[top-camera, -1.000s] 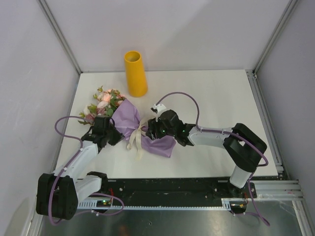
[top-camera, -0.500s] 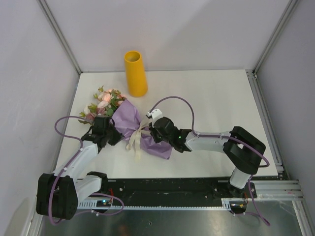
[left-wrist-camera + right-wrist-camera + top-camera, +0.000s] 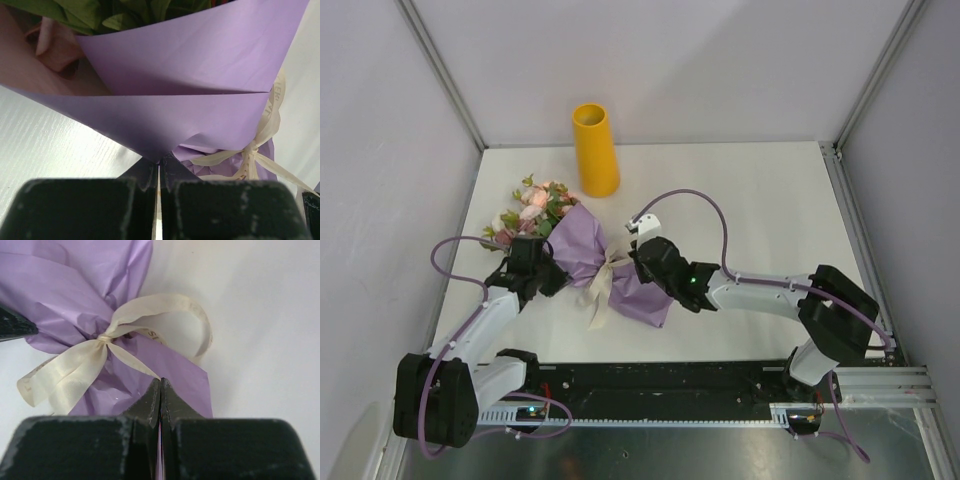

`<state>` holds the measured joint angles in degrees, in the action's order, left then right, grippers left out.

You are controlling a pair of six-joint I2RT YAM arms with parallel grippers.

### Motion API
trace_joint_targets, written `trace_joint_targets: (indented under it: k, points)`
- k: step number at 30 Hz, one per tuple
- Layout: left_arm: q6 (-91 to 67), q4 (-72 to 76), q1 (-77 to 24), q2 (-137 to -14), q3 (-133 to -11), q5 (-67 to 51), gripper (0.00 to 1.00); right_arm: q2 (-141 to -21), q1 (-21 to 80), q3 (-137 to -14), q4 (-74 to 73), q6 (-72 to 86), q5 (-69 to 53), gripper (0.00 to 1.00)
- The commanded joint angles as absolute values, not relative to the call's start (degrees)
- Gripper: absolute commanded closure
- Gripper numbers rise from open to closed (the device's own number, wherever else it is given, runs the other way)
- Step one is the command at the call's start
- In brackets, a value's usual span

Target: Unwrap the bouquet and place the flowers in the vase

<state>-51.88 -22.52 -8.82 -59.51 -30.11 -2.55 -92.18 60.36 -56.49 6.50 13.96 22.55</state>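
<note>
Lilac paper (image 3: pixel 582 245), crm ribbon (image 3: pixel 603 285), ylw-orange vase (image 3: pixel 595 150).

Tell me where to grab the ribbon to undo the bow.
Take the ribbon by a free tail, never the knot or loop. The thin tail stretches up off the paper, its end at the shut right pincer, which seems to pinch it. Come in low from the stem end and pull away from the knot.

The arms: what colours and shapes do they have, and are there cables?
The left arm and right arm have white links with bulky black joints. A thin mauve cable runs along each. The fingers are black and wedge-shaped, on scuffed, speckled black bodies.
</note>
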Motion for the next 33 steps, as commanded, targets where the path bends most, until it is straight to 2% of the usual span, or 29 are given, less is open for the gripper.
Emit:
trace_joint_targets:
  k: [1,7,20,33]
  points:
    - [-51.00,-22.99,-8.35,-58.20,-31.19,-0.19,1.00,-89.53,60.80,-58.42,3.78,17.69,31.40,1.00]
    - [-51.13,-23.04,-8.37,-57.16,-30.95,-0.26,1.00,-85.41,58.23,-58.37,-4.17,25.40,41.87,1.00]
    - [-51.68,-23.01,-8.35,-56.50,-29.97,-0.95,1.00,-71.97,49.97,-57.87,-15.20,30.29,52.54,1.00]
    - [-52.55,-23.02,-8.35,-56.75,-29.79,-1.01,1.00,-56.69,35.65,-57.58,-17.95,29.83,53.68,1.00]
